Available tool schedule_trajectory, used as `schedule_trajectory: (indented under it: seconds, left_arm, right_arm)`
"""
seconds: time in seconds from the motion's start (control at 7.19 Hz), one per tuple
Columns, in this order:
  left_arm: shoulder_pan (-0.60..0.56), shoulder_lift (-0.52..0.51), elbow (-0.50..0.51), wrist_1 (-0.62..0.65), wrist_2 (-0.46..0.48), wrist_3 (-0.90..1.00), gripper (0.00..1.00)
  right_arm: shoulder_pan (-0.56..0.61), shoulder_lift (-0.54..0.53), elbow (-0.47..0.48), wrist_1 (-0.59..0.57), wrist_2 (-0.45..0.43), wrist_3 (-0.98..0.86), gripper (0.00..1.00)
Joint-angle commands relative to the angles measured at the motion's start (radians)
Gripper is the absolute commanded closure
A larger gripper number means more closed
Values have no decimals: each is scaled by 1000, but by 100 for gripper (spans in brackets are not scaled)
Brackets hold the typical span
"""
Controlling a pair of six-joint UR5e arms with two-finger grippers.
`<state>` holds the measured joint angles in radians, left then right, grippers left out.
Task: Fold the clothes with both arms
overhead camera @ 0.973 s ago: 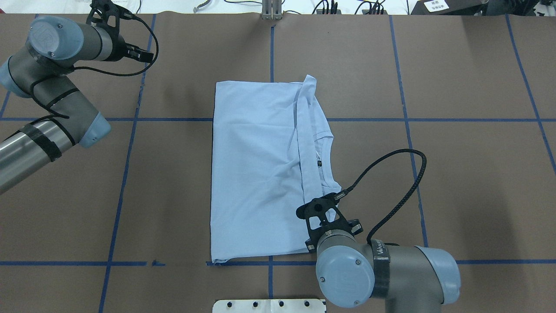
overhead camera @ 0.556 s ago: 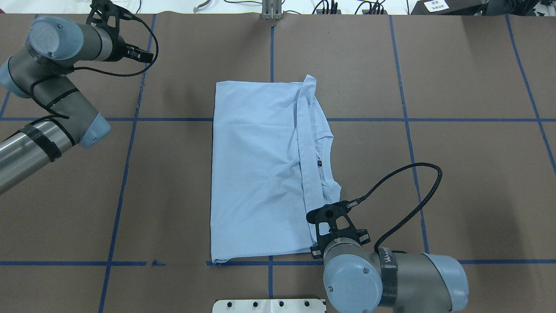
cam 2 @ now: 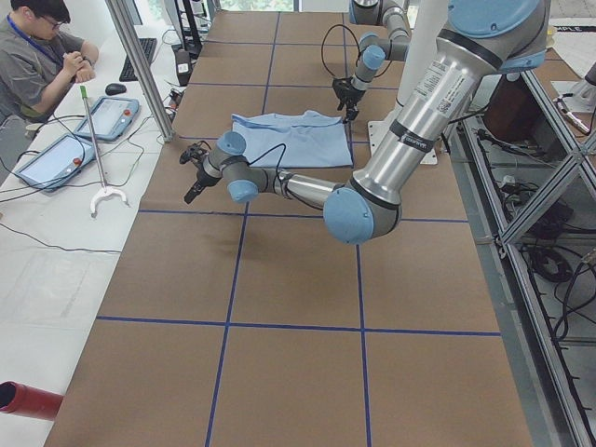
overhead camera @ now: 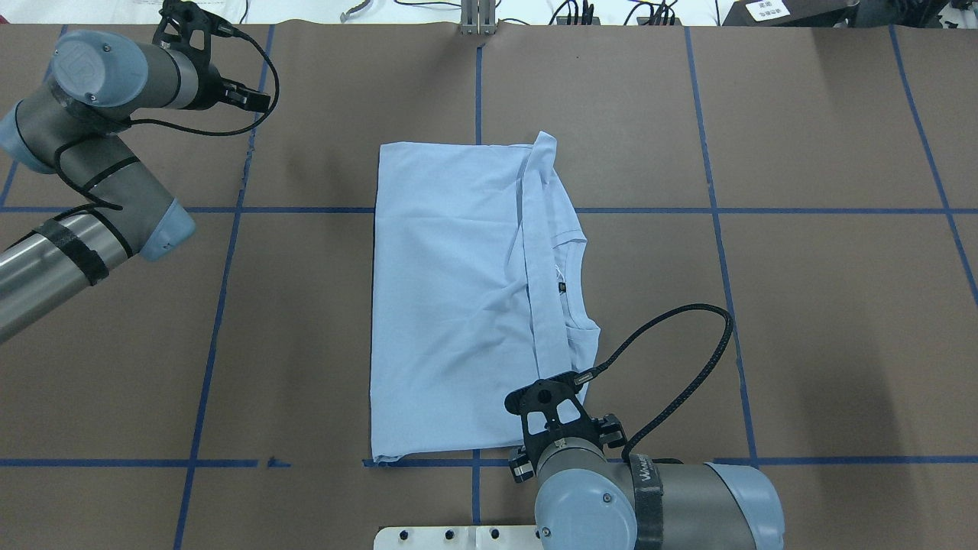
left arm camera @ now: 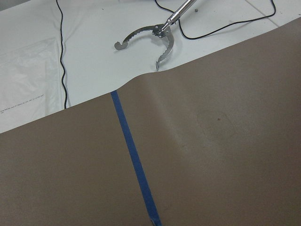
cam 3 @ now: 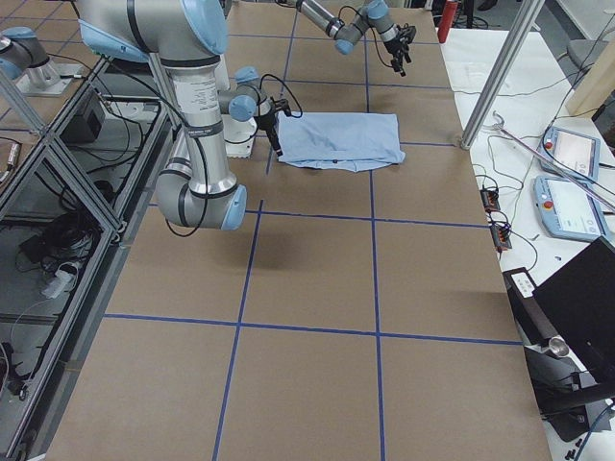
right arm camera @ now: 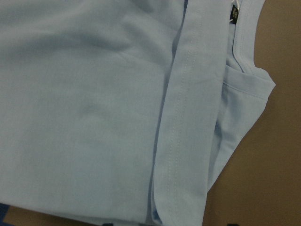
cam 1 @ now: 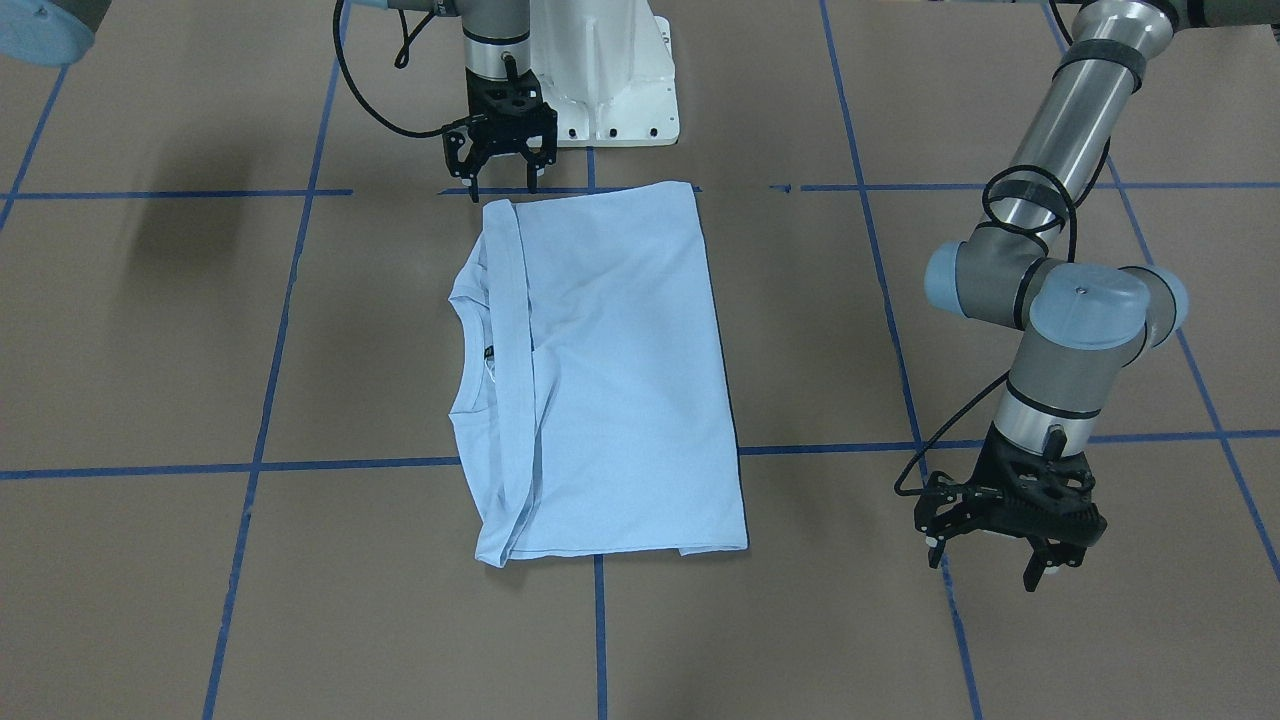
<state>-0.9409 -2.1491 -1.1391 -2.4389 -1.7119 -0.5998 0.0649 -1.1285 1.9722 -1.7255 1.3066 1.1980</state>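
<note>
Overhead exterior view, read together with the front-facing one. The light blue T-shirt [overhead camera: 458,305] lies flat on the middle of the brown table [overhead camera: 802,321], already folded into a long rectangle. Its long axis runs straight away from the robot, one short edge close to the base and the other toward the operators' side. A narrow folded band [overhead camera: 539,252] runs lengthwise near the robot's right edge of the cloth. Beyond it the collar opening, with the dark neck label [overhead camera: 561,288], faces the robot's right.

The right gripper [cam 1: 502,185] hangs just past the near short edge, beside the corner where the band ends — jaws spread, holding nothing, and seemingly clear of the cloth. Its wrist camera looks down on that band and the collar from close by. The left gripper [cam 1: 988,572] is also spread and empty. It stands well apart from the shirt on the robot's left, level with the far short edge, over bare table; its wrist camera shows only brown paper, a blue tape line [left arm camera: 134,160] and a metal grabber tool [left arm camera: 155,37] on the white bench beyond.

Judged from this layout, a further fold would bring one short end over the other. The right arm is much the nearer — the cloth begins directly ahead of its fingers — while the left arm must first cross bare table.
</note>
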Motion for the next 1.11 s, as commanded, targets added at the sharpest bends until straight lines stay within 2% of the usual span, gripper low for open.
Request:
schedule_trajectory:
  seconds: [0.0, 0.42, 0.83, 0.97]
  left_arm:
    - [1, 0, -1, 0, 0, 0, 0]
    - [1, 0, -1, 0, 0, 0, 0]
    - [2, 0, -1, 0, 0, 2, 0]
    - [2, 0, -1, 0, 0, 0, 0]
  right_arm:
    - [-2, -1, -12, 1, -4, -14, 28]
    - [4, 1, -18, 3, -17, -47, 54]
    - [9, 1, -19, 3, -17, -49, 64]
    - [9, 1, -21, 3, -17, -48, 84]
